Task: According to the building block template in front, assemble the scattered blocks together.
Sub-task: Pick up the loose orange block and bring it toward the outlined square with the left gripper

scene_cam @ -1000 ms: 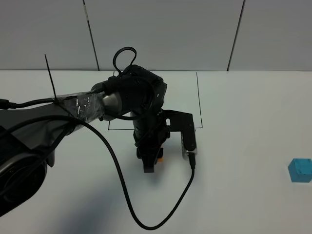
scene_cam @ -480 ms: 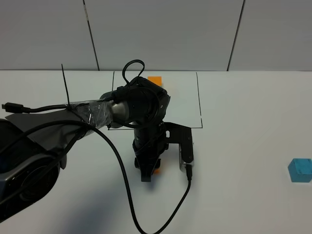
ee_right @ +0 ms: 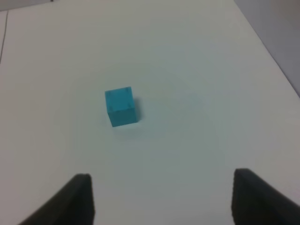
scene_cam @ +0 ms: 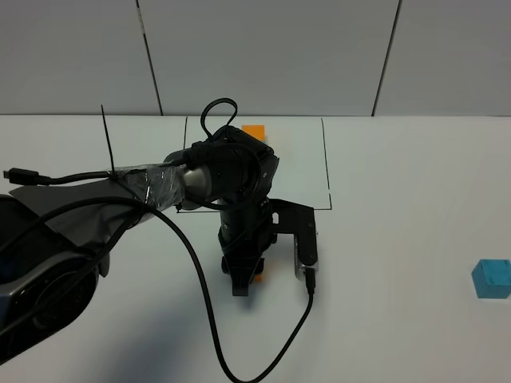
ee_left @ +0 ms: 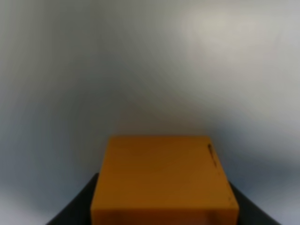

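Note:
My left gripper (scene_cam: 243,281) points down at the table just in front of the black drawn rectangle (scene_cam: 326,159), shut on the orange scattered block (scene_cam: 258,274). In the left wrist view that orange block (ee_left: 161,180) fills the lower middle between the dark fingers (ee_left: 77,206). Of the building block template only its orange cube (scene_cam: 254,132) shows, at the back of the rectangle; my arm hides the rest. The teal scattered block (scene_cam: 491,278) lies alone at the far right. In the right wrist view my right gripper (ee_right: 161,180) hangs open above the table, short of the teal block (ee_right: 121,107).
A black cable (scene_cam: 239,363) loops from the left arm over the table toward the front. The left wrist camera mount (scene_cam: 299,235) sticks out to the right of the gripper. A grey panelled wall (scene_cam: 271,56) closes the back.
The left arm has drawn back toward the front with the orange block, uncovering the template's orange cube. The teal block has not moved.

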Tool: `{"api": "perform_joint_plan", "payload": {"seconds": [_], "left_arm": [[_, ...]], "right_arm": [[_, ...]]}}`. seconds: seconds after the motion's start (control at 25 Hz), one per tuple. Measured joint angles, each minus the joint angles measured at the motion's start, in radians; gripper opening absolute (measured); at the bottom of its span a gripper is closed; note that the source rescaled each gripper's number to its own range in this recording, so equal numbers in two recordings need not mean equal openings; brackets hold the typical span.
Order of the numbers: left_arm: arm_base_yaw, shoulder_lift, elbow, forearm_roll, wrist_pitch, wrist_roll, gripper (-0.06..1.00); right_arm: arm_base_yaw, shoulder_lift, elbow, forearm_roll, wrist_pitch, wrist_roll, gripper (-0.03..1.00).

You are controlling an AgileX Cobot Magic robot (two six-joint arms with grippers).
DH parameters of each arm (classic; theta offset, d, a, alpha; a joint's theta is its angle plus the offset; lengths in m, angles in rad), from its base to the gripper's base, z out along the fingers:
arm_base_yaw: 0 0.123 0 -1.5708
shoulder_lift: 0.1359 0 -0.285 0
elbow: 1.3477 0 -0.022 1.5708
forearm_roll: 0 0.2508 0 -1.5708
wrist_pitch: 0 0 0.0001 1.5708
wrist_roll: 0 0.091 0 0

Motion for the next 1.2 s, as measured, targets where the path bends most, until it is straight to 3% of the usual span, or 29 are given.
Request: {"api": "perform_joint_plan", "payload": {"seconds": [0.52, 0.6, 0.8, 0.88, 0.96, 1.2], "left_arm": [[0.000, 0.001, -0.001, 0.000, -0.001, 0.001, 0.03], [0.000, 0.005, -0.001, -0.001, 0.001, 0.001, 0.19], [0.000, 0.006, -0.001, 0.002, -0.003, 0.001, 0.77], [0.000, 0.006, -0.001, 0.002, -0.007, 0.001, 0.91], [0.000, 0.006, -0.001, 0.002, -0.007, 0.001, 0.98], [0.000, 0.001, -0.001, 0.002, 0.027, -0.059, 1.00]], "right_arm": [[0.000, 0.000, 0.000, 0.000, 0.000, 0.000, 0.58], [0.000, 0.000, 0.000, 0.000, 0.000, 0.000, 0.58], [0.000, 0.000, 0.000, 0.000, 0.000, 0.000, 0.58], [0.000, 0.000, 0.000, 0.000, 0.000, 0.000, 0.58], [0.000, 0.000, 0.000, 0.000, 0.000, 0.000, 0.58], [0.000, 0.000, 0.000, 0.000, 0.000, 0.000, 0.58]]}}
